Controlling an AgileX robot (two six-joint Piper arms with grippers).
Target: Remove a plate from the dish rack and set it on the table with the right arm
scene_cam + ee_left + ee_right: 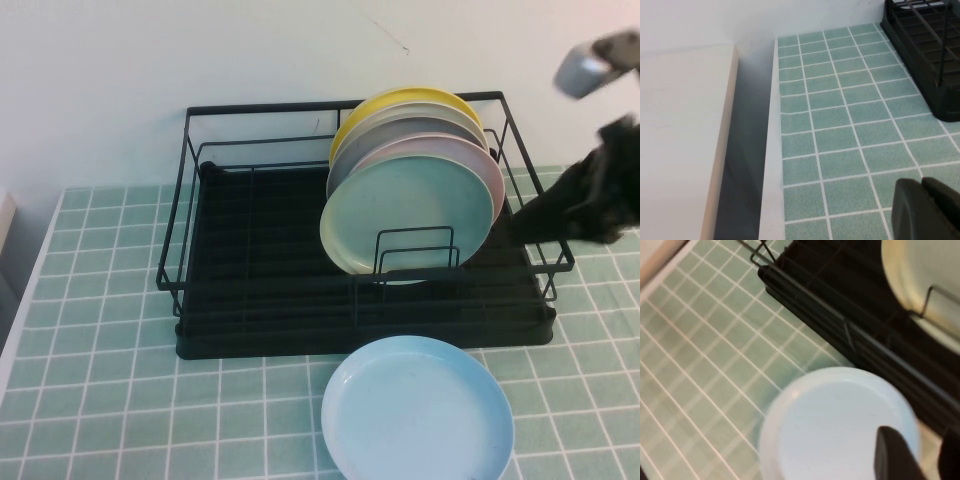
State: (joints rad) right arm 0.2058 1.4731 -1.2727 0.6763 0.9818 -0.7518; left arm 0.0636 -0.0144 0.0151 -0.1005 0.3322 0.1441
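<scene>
Beside the black wire dish rack [260, 270], a plain sky-blue plate [417, 412] lies on the worktop [100, 380] (pale green tiles, white grout); inside the rack stand mint-green, pink, grey and yellow plates.

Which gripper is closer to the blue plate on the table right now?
Right. The right gripper hangs by the dish rack's right end, empty. The left gripper is over bare tiles beyond the dish rack's far-left end.

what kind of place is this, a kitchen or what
Probably a mock kitchen counter: a tiled table, a dish rack of upright plates, and a blue plate lying in front. Right gripper hovers by the rack's right end; left gripper is over bare tiles.
</scene>
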